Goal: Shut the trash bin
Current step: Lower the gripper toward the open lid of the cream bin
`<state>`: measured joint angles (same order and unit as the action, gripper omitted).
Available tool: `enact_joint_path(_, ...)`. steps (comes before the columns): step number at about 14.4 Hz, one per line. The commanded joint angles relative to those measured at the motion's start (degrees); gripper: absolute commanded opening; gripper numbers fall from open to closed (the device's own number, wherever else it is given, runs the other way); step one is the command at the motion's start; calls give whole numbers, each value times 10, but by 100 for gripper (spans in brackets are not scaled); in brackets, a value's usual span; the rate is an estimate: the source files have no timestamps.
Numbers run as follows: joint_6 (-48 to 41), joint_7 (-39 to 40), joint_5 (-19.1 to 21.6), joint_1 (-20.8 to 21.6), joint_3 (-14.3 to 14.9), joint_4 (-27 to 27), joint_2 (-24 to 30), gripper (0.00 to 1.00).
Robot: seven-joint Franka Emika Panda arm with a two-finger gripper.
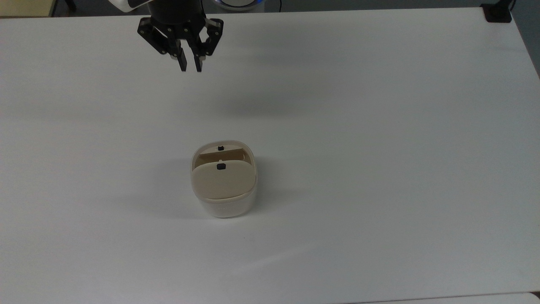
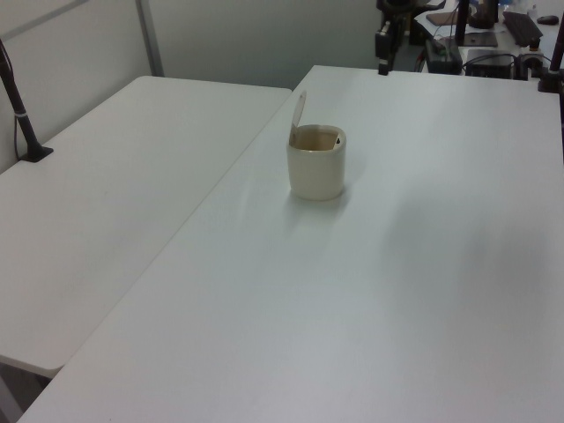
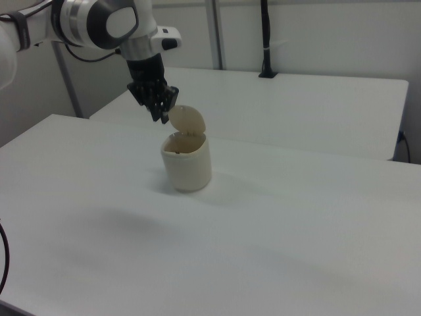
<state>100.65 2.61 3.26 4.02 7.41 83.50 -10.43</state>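
The trash bin stands near the middle of the white table, cream-white, with its beige lid hinged up and the inside open. The left view shows the bin with its lid nearly upright. In the right view the lid rises over the bin. My gripper hovers over the table toward the top view's upper edge, well apart from the bin, fingers drawn together on nothing. It hangs at the far table end and just left of the lid.
A black clamp sits at the table's corner in the top view's upper right. A second white table adjoins on the left view's left, with a black post on it. Desk clutter lies beyond the far edge.
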Motion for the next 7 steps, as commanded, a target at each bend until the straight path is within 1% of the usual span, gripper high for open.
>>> enact_joint_path(1,115,6,20,3,-19,6,-19,8)
enact_joint_path(4,207,4,21,4,-31,5,-38,7)
enact_joint_path(7,274,-1,20,18,-29,-28,-82,7)
